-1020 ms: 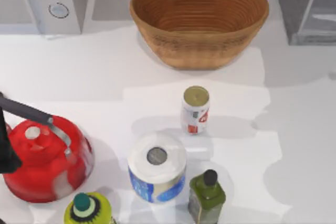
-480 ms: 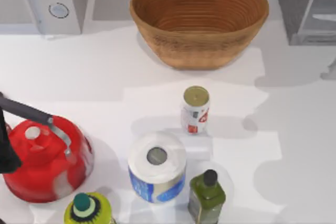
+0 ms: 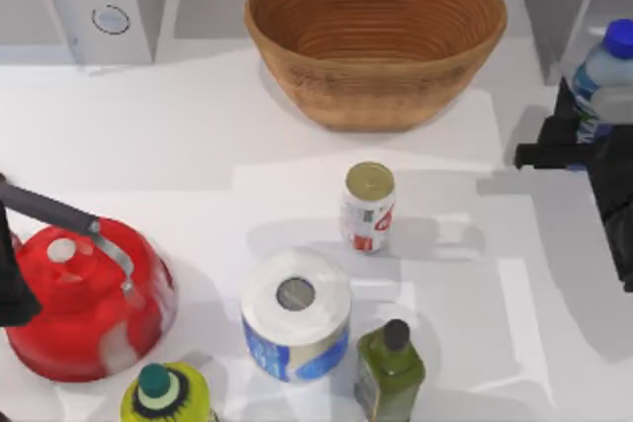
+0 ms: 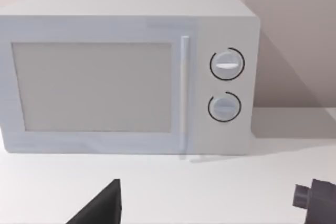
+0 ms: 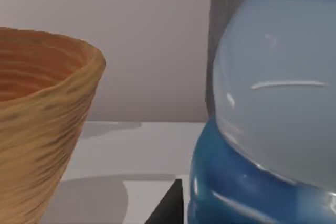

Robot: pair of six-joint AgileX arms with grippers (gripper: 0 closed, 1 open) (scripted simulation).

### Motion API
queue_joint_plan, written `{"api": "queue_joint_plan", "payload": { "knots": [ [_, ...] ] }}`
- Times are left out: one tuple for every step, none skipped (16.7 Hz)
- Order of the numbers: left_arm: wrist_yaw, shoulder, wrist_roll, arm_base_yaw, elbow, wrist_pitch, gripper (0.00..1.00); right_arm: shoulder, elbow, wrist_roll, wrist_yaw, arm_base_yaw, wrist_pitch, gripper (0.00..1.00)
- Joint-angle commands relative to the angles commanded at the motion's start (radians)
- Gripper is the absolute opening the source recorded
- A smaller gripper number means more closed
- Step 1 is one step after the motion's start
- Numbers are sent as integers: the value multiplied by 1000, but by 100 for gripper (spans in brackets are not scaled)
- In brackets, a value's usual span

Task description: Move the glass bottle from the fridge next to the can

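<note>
Overhead view of the worktable, listed from the near edge outward, with the can as reference. Nearest the camera's edge stand a yellow-green bottle, a dark-green square bottle and a white paper roll, all closer than the can; a red kettle sits well to the can's left, with the left arm parked at that edge. Beyond the can lies a wicker basket, with a microwave far to its left and the fridge to its right. The glass bottle is off to the can's right, just in front of the fridge and well apart from the can. The right gripper is against its body, apparently gripping it low to keep it upright for carrying; whether the claw is actually clamped cannot be told. Judged stage: bottle out of the fridge, transfer toward the can pending.
</note>
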State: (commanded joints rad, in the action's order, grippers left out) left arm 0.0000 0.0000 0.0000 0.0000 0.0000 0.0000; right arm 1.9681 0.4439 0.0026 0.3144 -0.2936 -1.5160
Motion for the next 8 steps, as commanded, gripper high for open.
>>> {"api": "queue_joint_plan", "payload": {
  "knots": [
    [0, 0, 0, 0, 0, 0, 100, 14, -22, -1, 71, -72, -36, 0],
    [0, 0, 0, 0, 0, 0, 100, 26, -43, -2, 133, -135, -69, 0],
    [0, 0, 0, 0, 0, 0, 100, 35, -61, -3, 185, -187, -98, 0],
    [0, 0, 0, 0, 0, 0, 100, 41, -78, -4, 227, -229, -122, 0],
    [0, 0, 0, 0, 0, 0, 100, 44, -91, -5, 258, -261, -140, 0],
    [0, 0, 0, 0, 0, 0, 100, 45, -100, -5, 279, -281, -151, 0],
    [0, 0, 0, 0, 0, 0, 100, 45, -105, -6, 289, -291, -156, 0],
    [0, 0, 0, 0, 0, 0, 100, 45, -105, -6, 290, -292, -157, 0]
  ]
}}
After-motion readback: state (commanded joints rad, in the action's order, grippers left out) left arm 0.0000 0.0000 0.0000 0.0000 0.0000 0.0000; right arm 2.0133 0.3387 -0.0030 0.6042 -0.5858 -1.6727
